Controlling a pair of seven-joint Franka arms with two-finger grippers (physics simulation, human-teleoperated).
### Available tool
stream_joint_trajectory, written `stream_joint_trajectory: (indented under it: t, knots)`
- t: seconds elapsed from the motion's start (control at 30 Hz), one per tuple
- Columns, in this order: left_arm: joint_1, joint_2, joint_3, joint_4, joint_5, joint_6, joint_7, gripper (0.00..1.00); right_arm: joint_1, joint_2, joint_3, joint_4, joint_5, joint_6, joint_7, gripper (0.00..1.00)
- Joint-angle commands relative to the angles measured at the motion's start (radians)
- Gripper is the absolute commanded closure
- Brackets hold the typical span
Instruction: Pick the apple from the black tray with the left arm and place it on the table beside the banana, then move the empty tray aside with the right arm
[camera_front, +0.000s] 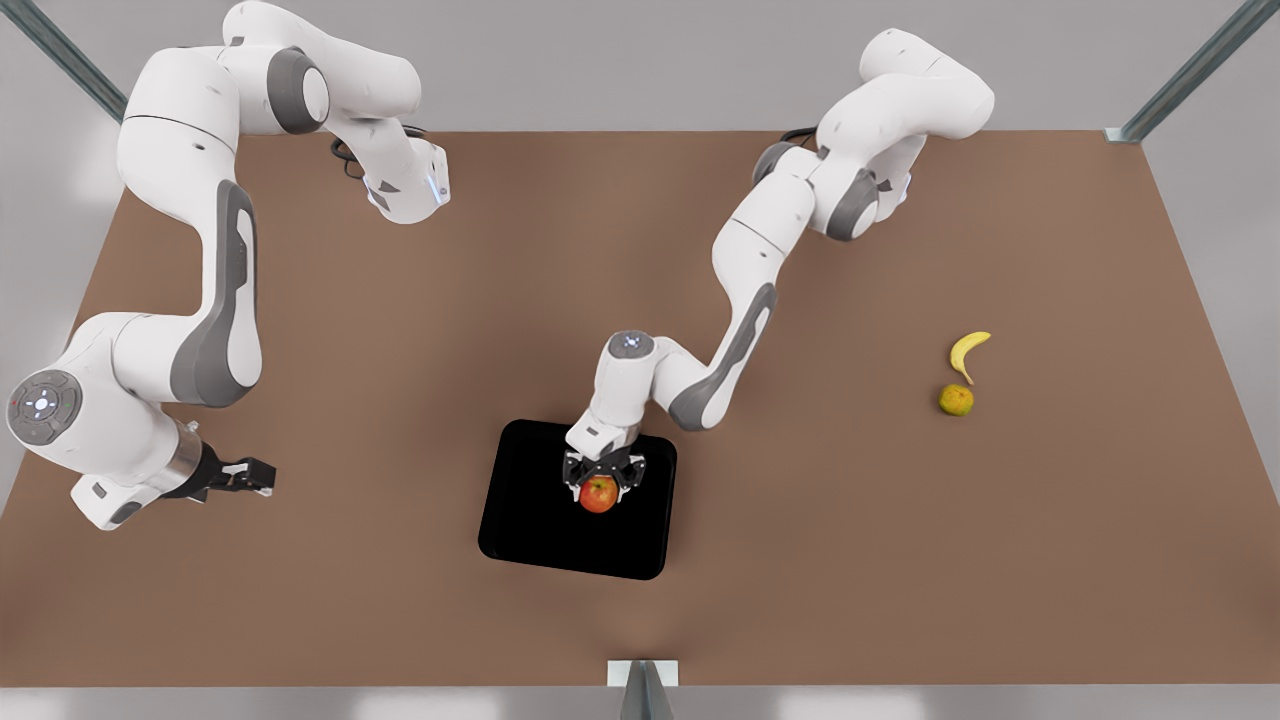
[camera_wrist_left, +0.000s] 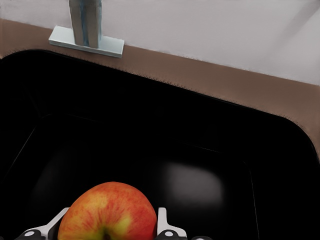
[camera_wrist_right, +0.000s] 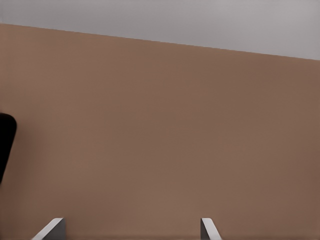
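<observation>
The red apple (camera_front: 598, 494) (camera_wrist_left: 107, 212) sits in the black tray (camera_front: 530, 520) (camera_wrist_left: 200, 150) near the table's front edge. My left gripper (camera_front: 600, 478) (camera_wrist_left: 111, 231), on the arm reaching in from the front view's right, comes down over the apple and is shut on it, with one finger (camera_wrist_left: 161, 221) pressed against each side. The banana (camera_front: 967, 350) lies on the table (camera_front: 400, 350) far off at the front view's right. My right gripper (camera_front: 262, 478) (camera_wrist_right: 130, 231) waits open near the front view's left edge, pointing toward the tray (camera_wrist_right: 5, 145).
A dull yellow-green round fruit (camera_front: 956, 400) lies just in front of the banana. A grey metal post bracket (camera_front: 642, 675) (camera_wrist_left: 86, 41) stands at the table's front edge close to the tray. More posts rise at the far corners.
</observation>
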Motion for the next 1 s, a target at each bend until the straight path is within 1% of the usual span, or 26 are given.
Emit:
stream_joint_trajectory:
  t: [0.0, 0.03, 0.07, 0.1, 0.13, 0.17, 0.2, 0.23, 0.27, 0.3, 0.33, 0.37, 0.4, 0.43, 0.47, 0.5, 0.53, 0.6, 0.63, 0.7, 0.77, 0.8, 0.83, 0.9, 0.93, 0.97]
  knots:
    - [-0.001, -0.051, -0.018, -0.005, -0.012, -0.215, 0.146, 0.28, 0.000, -0.003, 0.004, 0.001, 0.003, -0.013, -0.002, 0.00]
    - [0.002, -0.100, -0.053, -0.006, -0.013, -0.299, 0.203, 0.28, 0.023, -0.004, 0.012, 0.001, 0.000, -0.054, 0.038, 0.00]
    - [0.008, -0.135, -0.065, -0.022, -0.018, -0.339, 0.234, 0.28, 0.078, -0.031, 0.010, 0.019, -0.002, -0.122, 0.186, 0.00]
    - [0.011, -0.184, -0.064, -0.041, -0.056, -0.404, 0.295, 0.28, 0.115, -0.034, 0.006, 0.034, -0.003, -0.182, 0.259, 0.00]
    - [0.023, -0.221, -0.065, -0.054, -0.073, -0.474, 0.343, 0.28, 0.132, -0.049, 0.007, 0.040, -0.003, -0.215, 0.265, 0.00]
    - [0.025, -0.259, -0.065, -0.098, -0.073, -0.485, 0.369, 0.28, 0.132, -0.050, 0.007, 0.040, -0.002, -0.234, 0.280, 0.00]
    - [0.046, -0.419, -0.065, -0.328, -0.097, -0.451, 0.475, 0.28, 0.159, -0.078, 0.016, 0.040, 0.000, -0.287, 0.442, 0.00]
    - [0.065, -0.571, -0.064, -0.579, -0.108, -0.330, 0.545, 0.28, 0.210, -0.084, 0.012, 0.040, 0.006, -0.324, 0.588, 0.00]
    - [0.088, -0.747, -0.059, -0.905, -0.107, -0.137, 0.628, 0.28, 0.242, -0.101, 0.030, 0.040, 0.009, -0.349, 0.726, 0.00]
    - [0.129, -0.853, -0.058, -1.049, -0.107, -0.098, 0.728, 0.28, 0.242, -0.113, 0.067, 0.043, 0.023, -0.357, 0.817, 0.00]
    - [0.180, -0.927, -0.058, -1.153, -0.107, -0.089, 0.846, 0.28, 0.242, -0.116, 0.078, 0.043, 0.075, -0.363, 0.909, 0.00]
    - [0.244, -0.982, -0.056, -1.245, -0.108, -0.045, 0.972, 0.28, 0.244, -0.123, 0.088, 0.042, 0.118, -0.369, 0.937, 0.00]
    - [0.296, -1.010, -0.056, -1.327, -0.108, 0.024, 1.064, 0.28, 0.241, -0.123, 0.119, 0.042, 0.149, -0.369, 1.042, 0.00]
    - [0.362, -1.014, -0.056, -1.361, -0.110, 0.049, 1.166, 0.28, 0.247, -0.109, 0.151, 0.042, 0.189, -0.340, 1.164, 0.00]
    - [0.425, -1.004, -0.056, -1.381, -0.125, 0.049, 1.265, 0.28, 0.259, -0.075, 0.153, 0.040, 0.189, -0.285, 1.202, 0.00]
    - [0.457, -0.991, -0.056, -1.393, -0.133, 0.049, 1.318, 0.28, 0.291, -0.047, 0.151, 0.037, 0.185, -0.196, 1.230, 0.00]
    - [0.473, -0.956, -0.056, -1.394, -0.133, 0.058, 1.332, 0.28, 0.296, -0.017, 0.153, 0.036, 0.184, -0.137, 1.309, 0.00]
    - [0.503, -0.887, -0.056, -1.388, -0.133, 0.101, 1.332, 0.28, 0.327, 0.032, 0.151, 0.034, 0.181, -0.036, 1.374, 0.00]
    - [0.522, -0.855, -0.056, -1.388, -0.133, 0.130, 1.337, 0.28, 0.327, 0.049, 0.151, 0.033, 0.147, -0.019, 1.371, 0.00]
    - [0.526, -0.823, -0.056, -1.393, -0.133, 0.130, 1.331, 0.28, 0.319, 0.075, 0.148, 0.033, 0.138, 0.008, 1.356, 0.00]
    - [0.528, -0.836, -0.048, -1.419, -0.130, 0.127, 1.331, 0.28, 0.316, 0.094, 0.139, 0.033, 0.135, 0.038, 1.280, 0.00]
    - [0.528, -0.850, -0.042, -1.434, -0.128, 0.127, 1.331, 0.17, 0.318, 0.100, 0.139, 0.031, 0.133, 0.047, 1.276, 0.00]
    - [0.528, -0.862, -0.036, -1.448, -0.128, 0.127, 1.334, 0.00, 0.321, 0.106, 0.142, 0.031, 0.135, 0.065, 1.244, 0.00]
    - [0.528, -0.867, -0.030, -1.448, -0.128, 0.123, 1.335, 0.00, 0.342, 0.132, 0.148, 0.031, 0.132, 0.076, 1.228, 0.00]
    - [0.528, -0.879, -0.028, -1.448, -0.128, 0.113, 1.331, 0.00, 0.354, 0.134, 0.148, 0.030, 0.133, 0.119, 1.228, 0.00]
    - [0.528, -0.922, -0.028, -1.444, -0.128, 0.061, 1.309, 0.00, 0.353, 0.147, 0.148, 0.028, 0.133, 0.133, 1.187, 0.00]
